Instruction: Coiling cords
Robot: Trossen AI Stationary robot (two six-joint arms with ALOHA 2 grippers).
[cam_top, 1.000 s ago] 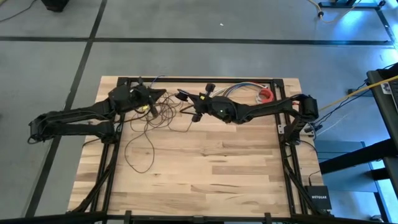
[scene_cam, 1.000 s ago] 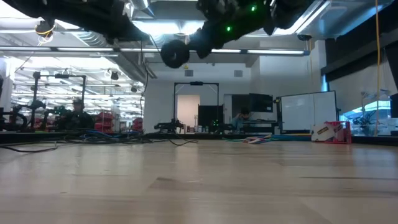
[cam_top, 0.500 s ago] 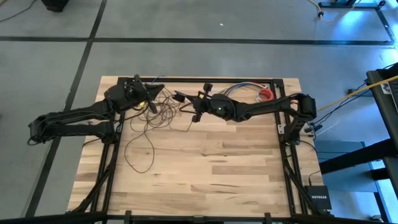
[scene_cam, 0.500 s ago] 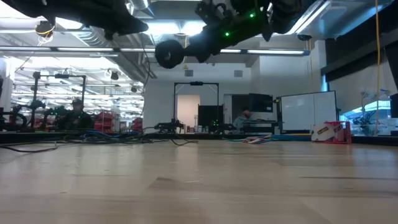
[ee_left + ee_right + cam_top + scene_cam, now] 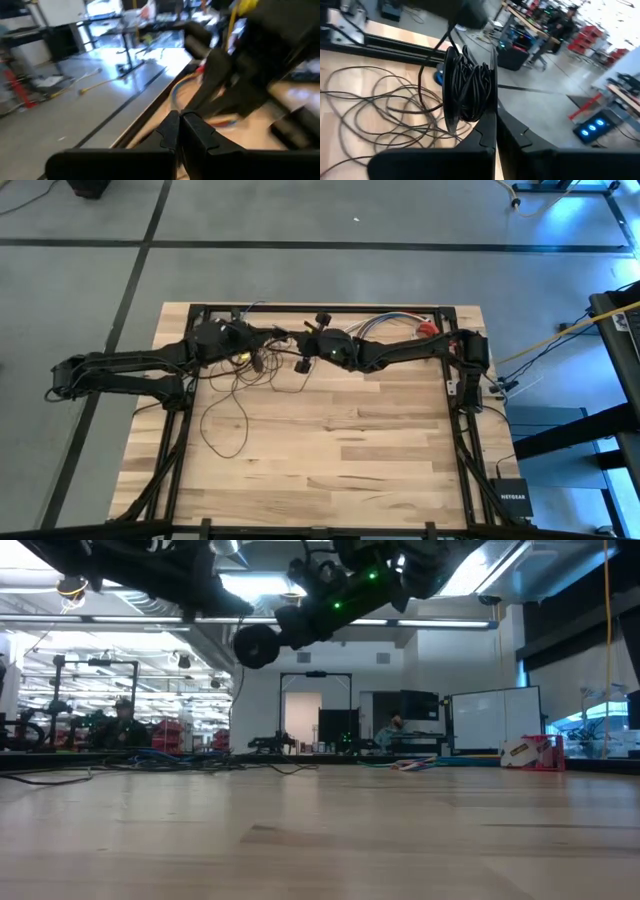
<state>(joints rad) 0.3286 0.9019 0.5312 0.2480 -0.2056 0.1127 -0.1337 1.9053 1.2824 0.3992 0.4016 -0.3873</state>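
The cords are one thin dark wire. Part of it is wound into a tight coil (image 5: 470, 85) on a spool at the tips of my right gripper (image 5: 491, 114), which is shut on it, above the table's far middle (image 5: 303, 346). The spool's dark round side discs flank the coil, also in the low view (image 5: 255, 645). The rest of the wire lies on the wood in loose loops (image 5: 235, 395) (image 5: 375, 105). My left gripper (image 5: 179, 119) is shut, close to the left of the right one (image 5: 262, 338), above those loops. My right gripper pinches the edge of one side disc between its two fingers, many turns bunched together between the discs. The fingers come nearly level from the table's right. The coil stands upright above the fingertips, clear of the table, and slack strands trail down from it to the loose loops. My left gripper's fingertips are together with no strand visible between them in its wrist view; whether it touches the wire I cannot tell.
A bundle of multicoloured wires (image 5: 385, 323) and a red item (image 5: 427, 330) lie at the far right. A black frame rail (image 5: 320, 308) runs along the far edge. A yellow cable (image 5: 560, 335) hangs beyond the right edge. Bare wood (image 5: 340, 450) fills the near half.
My right gripper has gone a little toward the table's left and slightly down with the coil, rolling as it went, so the spool sits farther left and lower in the low view. My left gripper has edged toward it. The loose loops on the table have stayed put.
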